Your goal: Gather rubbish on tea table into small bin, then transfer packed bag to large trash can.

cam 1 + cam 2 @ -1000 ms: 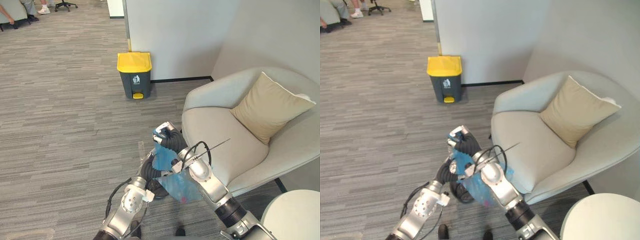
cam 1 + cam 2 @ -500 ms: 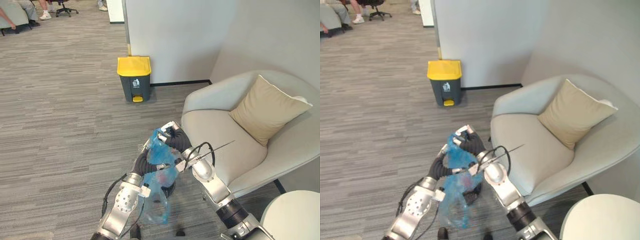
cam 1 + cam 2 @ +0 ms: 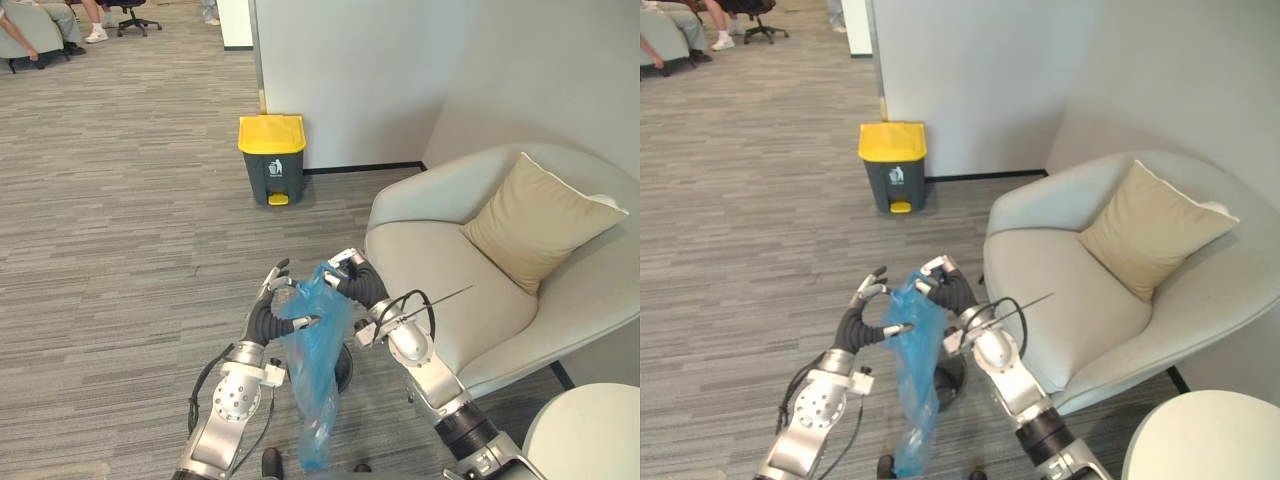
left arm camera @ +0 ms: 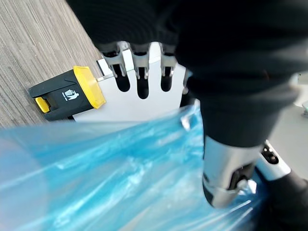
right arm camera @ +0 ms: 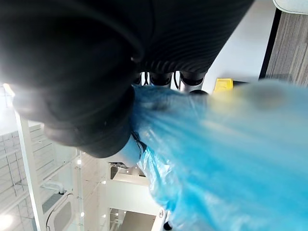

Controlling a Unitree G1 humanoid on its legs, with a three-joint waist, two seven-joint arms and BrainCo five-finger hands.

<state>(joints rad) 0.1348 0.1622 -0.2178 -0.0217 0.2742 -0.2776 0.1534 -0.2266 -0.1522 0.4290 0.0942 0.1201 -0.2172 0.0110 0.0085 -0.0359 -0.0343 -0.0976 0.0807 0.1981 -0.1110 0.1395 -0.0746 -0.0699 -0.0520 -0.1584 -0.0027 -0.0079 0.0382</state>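
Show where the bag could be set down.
Bare carpet runs from the blue bag to the yellow-lidded bin and leftward. The armchair seat before the cushion is free. Crowded around the bag, between left hand and right hand.

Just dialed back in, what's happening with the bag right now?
The right hand grips the top of the blue bag, which hangs down between the arms. The left hand is open beside it. The yellow-lidded trash can stands ahead by the wall, lid closed.
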